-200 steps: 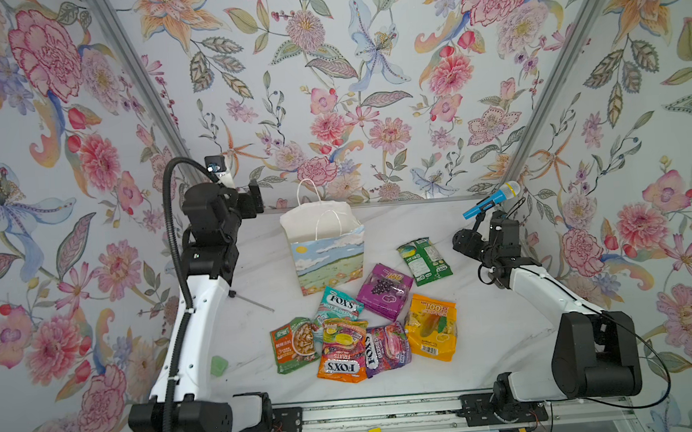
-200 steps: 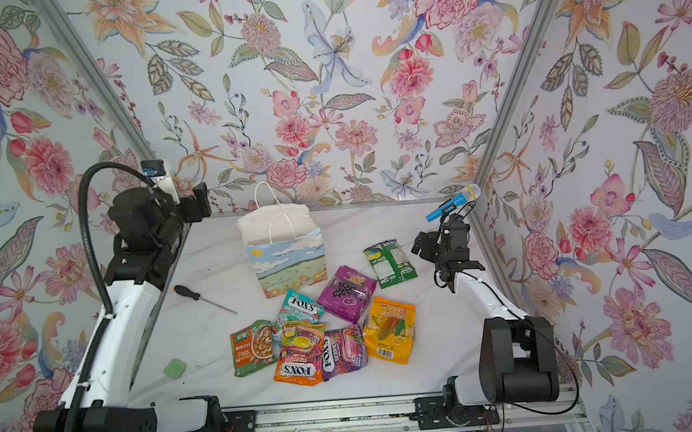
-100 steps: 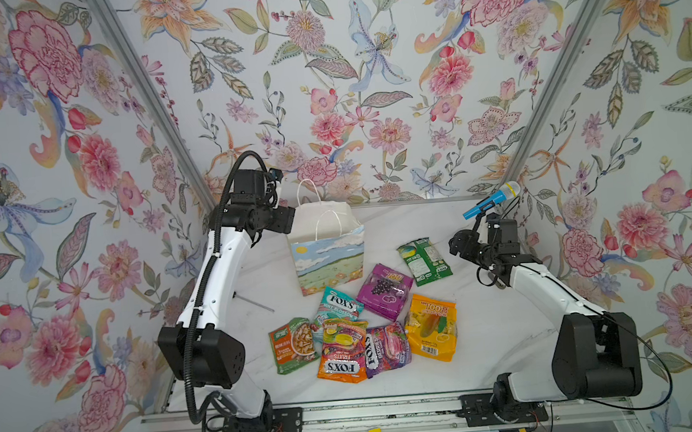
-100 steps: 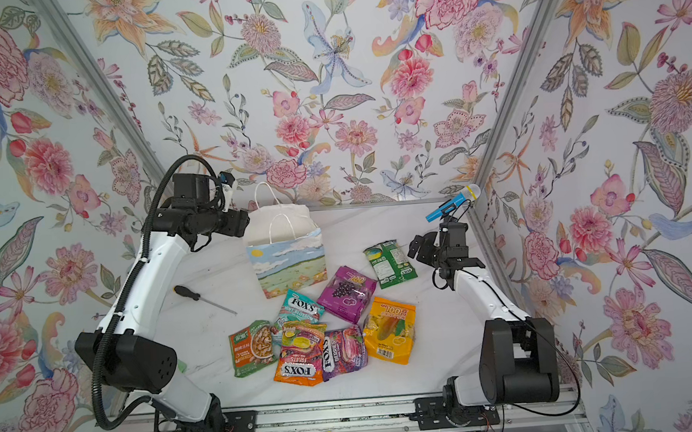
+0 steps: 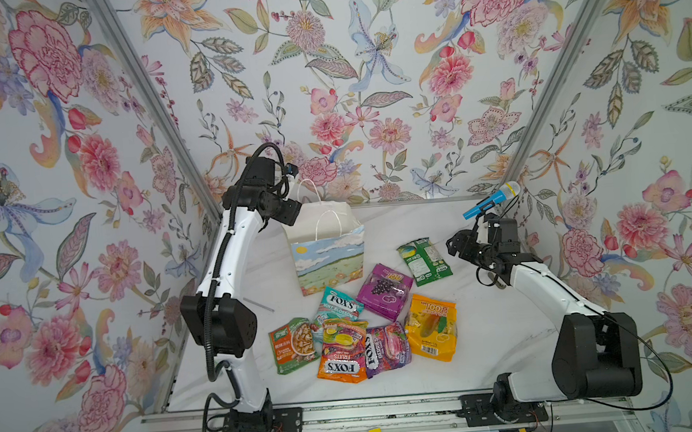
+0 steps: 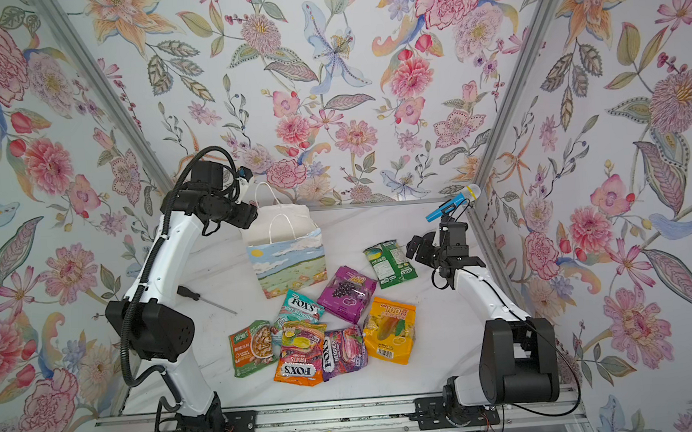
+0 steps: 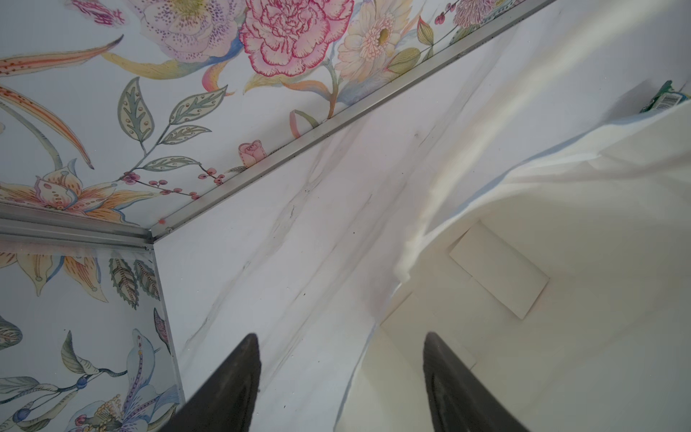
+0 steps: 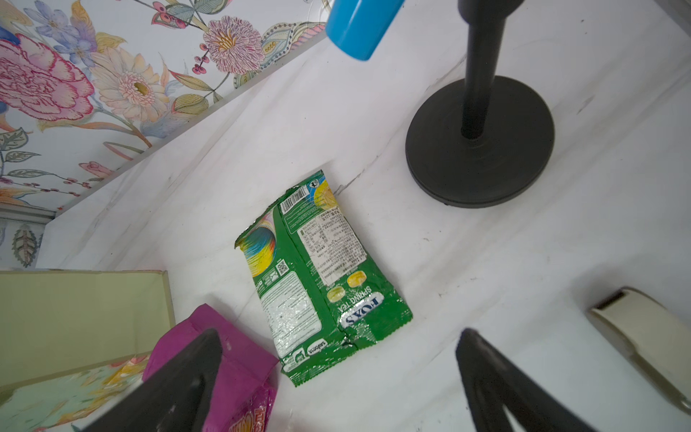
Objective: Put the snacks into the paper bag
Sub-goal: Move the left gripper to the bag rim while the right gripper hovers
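Note:
The paper bag [image 5: 328, 251] stands upright at the back middle, mouth open and white inside [image 7: 523, 243]. My left gripper [image 5: 294, 212] is at its left rim, open [image 7: 340, 336]; one finger is outside the bag wall and the other is over the inside. The snacks lie flat in front: green FOX'S packet [image 5: 424, 260], purple "100" bag [image 5: 387, 291], yellow "100" bag [image 5: 431, 328], teal FOX'S [image 5: 338, 305], orange FOX'S [image 5: 341, 355], purple FOX'S [image 5: 387, 347] and nut pouch [image 5: 293, 343]. My right gripper [image 5: 454, 245] hovers open and empty [image 8: 340, 333] beside the green packet [image 8: 318, 273].
A blue microphone [image 5: 491, 200] on a black stand with a round base [image 8: 480, 142] is at the back right, close to my right wrist. A screwdriver [image 6: 204, 300] lies left of the bag. A pale, long object lies near the right gripper. Flowered walls enclose three sides.
My left arm has swung from the left wall over to the bag's left rim, and its jaws have narrowed a little. The right gripper has barely moved.

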Motion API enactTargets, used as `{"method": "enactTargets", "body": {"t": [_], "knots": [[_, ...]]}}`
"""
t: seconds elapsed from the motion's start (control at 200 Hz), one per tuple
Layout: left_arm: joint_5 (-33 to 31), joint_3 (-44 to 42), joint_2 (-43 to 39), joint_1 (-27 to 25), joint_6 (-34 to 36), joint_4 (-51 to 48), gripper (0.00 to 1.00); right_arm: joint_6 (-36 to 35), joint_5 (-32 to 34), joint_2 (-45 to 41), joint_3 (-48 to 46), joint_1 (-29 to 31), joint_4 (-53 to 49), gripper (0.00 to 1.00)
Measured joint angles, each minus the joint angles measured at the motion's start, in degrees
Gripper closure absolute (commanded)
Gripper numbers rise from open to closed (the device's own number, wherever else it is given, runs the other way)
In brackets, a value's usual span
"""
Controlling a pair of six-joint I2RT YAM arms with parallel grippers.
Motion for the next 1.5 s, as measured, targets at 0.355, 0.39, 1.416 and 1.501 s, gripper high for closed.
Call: {"method": "enactTargets", "body": {"t": [0.355,0.39,1.416,1.501], "knots": [[1.5,4.5,3.3,0.0,1.2,-1.6,0.3,0.0,-0.9,0.0,0.3,0.0,-0.4,0.01],[1.7,4.5,3.6,0.0,1.2,-1.7,0.3,0.0,-0.9,0.0,0.3,0.0,-0.4,0.01],[7.7,7.8,8.2,0.0,-0.4,-3.3,0.77,0.0,-3.1,0.0,0.3,0.0,-0.4,0.01],[7.7,7.7,8.2,0.0,-0.3,-3.3,0.85,0.0,-3.4,0.0,0.3,0.0,-0.4,0.02]]}}
